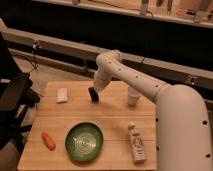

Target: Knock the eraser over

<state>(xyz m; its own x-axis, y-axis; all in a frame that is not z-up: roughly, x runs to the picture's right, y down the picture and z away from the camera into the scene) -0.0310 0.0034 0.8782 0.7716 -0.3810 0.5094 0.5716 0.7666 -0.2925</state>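
Observation:
My gripper (93, 94) is a small black block, slightly tilted, over the back middle of the wooden table (115, 120). My gripper (96, 88) hangs at the end of the white arm, above the table top, touching nothing. A green plate (84, 141) lies at the front middle.
A flat white pad (62, 95) lies at the back left. A white cup (132, 96) stands at the back right. A white bottle (136, 143) lies at the front right. An orange carrot (48, 140) lies at the front left. A dark chair (12, 100) stands left of the table.

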